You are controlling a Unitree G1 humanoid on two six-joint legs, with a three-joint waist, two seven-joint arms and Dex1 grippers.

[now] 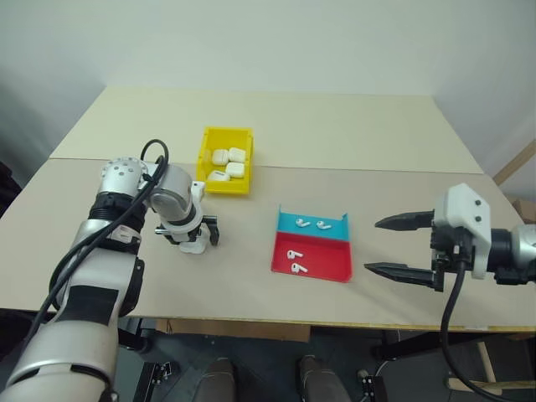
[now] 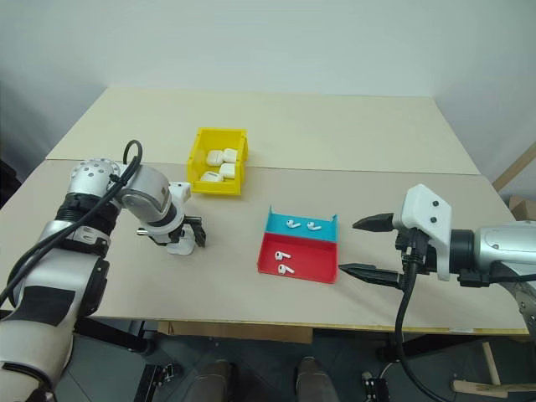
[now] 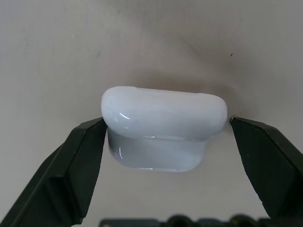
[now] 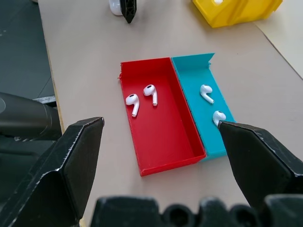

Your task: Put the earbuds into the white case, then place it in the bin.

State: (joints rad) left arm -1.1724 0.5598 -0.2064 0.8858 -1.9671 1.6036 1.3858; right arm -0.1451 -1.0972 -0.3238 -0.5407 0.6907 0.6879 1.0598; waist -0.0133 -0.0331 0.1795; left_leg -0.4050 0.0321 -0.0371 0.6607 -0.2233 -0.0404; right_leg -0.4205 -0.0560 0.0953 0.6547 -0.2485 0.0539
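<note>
Left gripper (image 3: 165, 137) straddles white case (image 3: 163, 127) (jaws spread) beside bin (image 1: 224, 159).

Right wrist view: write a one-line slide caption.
Open right gripper hovers over the red-and-blue tray holding four earbuds.

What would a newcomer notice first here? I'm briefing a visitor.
The red-and-blue tray at the table's middle, with two earbuds in the red half and two in the blue. Behind it to the left, a yellow bin holds several cases. The left gripper points down around a white case.
</note>
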